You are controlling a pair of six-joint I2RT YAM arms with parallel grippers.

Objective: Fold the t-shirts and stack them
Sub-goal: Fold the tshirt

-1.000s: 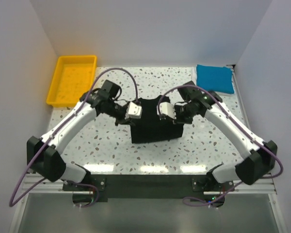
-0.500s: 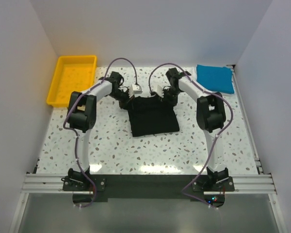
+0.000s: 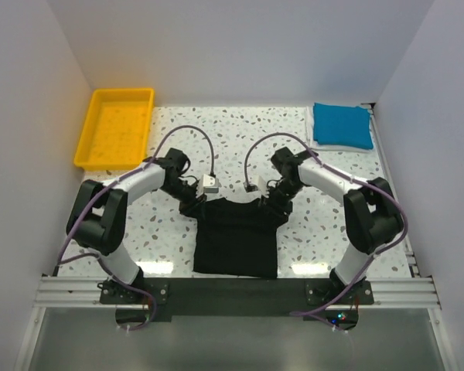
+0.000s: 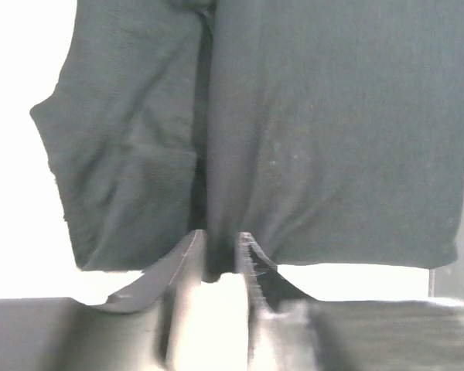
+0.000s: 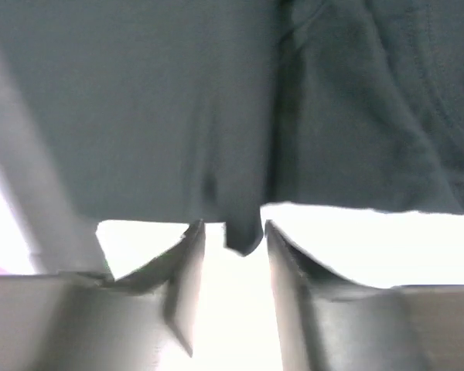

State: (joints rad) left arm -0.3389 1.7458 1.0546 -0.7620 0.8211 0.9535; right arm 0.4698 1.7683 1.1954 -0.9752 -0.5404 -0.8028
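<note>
Spread flat, the large plain black cloth t-shirt (image 3: 238, 241) lies in the middle of the white speckled terrazzo table (image 3: 240, 135). Its lower hem reaches the near edge between the two arm bases, and its far edge runs between the two grippers.

The left gripper (image 3: 197, 205) sits at the far left corner of that edge. From its wrist camera, the left fingers (image 4: 187, 259) stand a narrow slit apart, with a dark fold of the shirt's edge in the gap. I cannot tell whether they pinch it.

The right gripper (image 3: 271, 202) is at the far right corner. Its fingers (image 5: 192, 247) are visibly parted, with a small tab of black cloth hanging between them that seems to touch neither side.

Well apart from all this, a folded bright blue cloth t-shirt (image 3: 342, 125) rests in the far right corner of the table. A shallow rectangular yellow plastic tray (image 3: 86, 135) sits in the far left corner.
</note>
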